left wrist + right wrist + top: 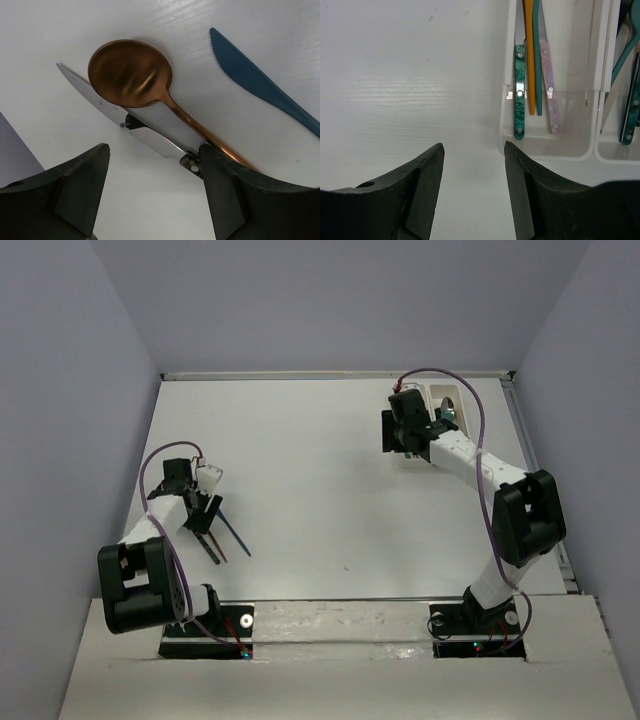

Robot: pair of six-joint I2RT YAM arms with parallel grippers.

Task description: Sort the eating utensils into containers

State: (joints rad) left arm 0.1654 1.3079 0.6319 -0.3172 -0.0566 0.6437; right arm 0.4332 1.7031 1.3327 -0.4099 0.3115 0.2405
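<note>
Top view: left gripper sits right over the loose utensils, right gripper far off at the white trays, so we'd say the left arm is nearer

Left wrist: jaws wide, nothing held. Glossy copper spoon overlaps the serrated steel knife, handles pointing back between the fingers. Matte blue knife off right

Right wrist: jaws apart, empty. Tray compartment ahead-right holds the marbled green handle

Robot laboratory test cell: a bare white tabletop enclosed by plain pale grey partition walls, with a black-and-white left arm and right arm bolted at its near edge, trailing exposed purple cables.
</note>
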